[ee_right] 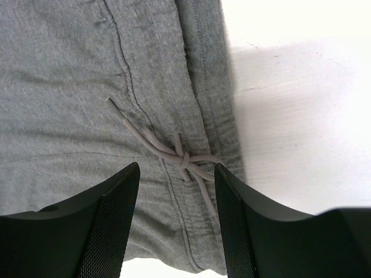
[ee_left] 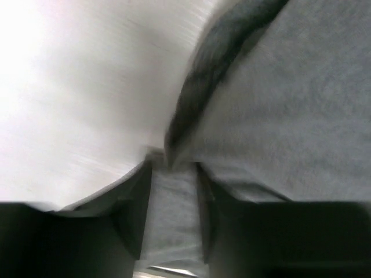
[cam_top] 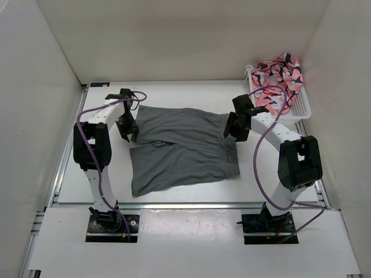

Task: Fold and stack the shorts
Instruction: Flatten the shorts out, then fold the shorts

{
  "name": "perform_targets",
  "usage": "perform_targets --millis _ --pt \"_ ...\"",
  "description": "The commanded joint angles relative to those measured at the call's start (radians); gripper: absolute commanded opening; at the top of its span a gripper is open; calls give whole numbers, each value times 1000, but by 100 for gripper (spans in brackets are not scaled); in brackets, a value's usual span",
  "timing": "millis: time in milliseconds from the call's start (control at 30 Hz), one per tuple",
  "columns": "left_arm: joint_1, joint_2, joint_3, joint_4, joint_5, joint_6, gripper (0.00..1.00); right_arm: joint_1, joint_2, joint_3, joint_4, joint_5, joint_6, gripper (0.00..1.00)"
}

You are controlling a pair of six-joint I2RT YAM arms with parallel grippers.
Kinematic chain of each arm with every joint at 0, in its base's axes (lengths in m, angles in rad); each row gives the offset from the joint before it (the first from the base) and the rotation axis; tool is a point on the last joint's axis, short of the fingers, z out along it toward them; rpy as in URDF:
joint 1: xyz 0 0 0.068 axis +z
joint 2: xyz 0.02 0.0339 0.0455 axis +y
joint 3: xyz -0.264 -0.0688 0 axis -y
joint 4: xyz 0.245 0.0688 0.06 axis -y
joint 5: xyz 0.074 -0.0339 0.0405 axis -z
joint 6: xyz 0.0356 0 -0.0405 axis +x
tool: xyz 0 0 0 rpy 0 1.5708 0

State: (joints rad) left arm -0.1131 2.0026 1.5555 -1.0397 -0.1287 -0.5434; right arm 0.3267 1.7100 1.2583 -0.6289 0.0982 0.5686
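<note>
The grey shorts (cam_top: pixel 179 147) lie spread flat on the white table, legs to the left and waistband to the right. My left gripper (cam_top: pixel 130 132) is at the far left leg's edge. In the blurred left wrist view it (ee_left: pixel 174 202) is partly open, with grey fabric (ee_left: pixel 290 104) between its jaws. My right gripper (cam_top: pixel 235 132) hovers over the waistband's far end. In the right wrist view it (ee_right: pixel 177 191) is open, its jaws on either side of the tied drawstring (ee_right: pixel 182 156) on the shorts (ee_right: pixel 87 87), holding nothing.
A white basket (cam_top: pixel 298 107) at the back right holds pink patterned cloth (cam_top: pixel 278 72), just behind my right arm. White walls enclose the table on three sides. Bare table (ee_right: pixel 290 87) shows beside the waistband.
</note>
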Motion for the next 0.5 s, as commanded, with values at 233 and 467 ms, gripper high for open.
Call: perform_targets --millis 233,467 --pt "24 -308 -134 -33 -17 -41 77 -25 -234 -143 -14 1 0 86" --pt "-123 -611 -519 -85 132 -243 70 -44 -518 -423 -14 -96 114 83"
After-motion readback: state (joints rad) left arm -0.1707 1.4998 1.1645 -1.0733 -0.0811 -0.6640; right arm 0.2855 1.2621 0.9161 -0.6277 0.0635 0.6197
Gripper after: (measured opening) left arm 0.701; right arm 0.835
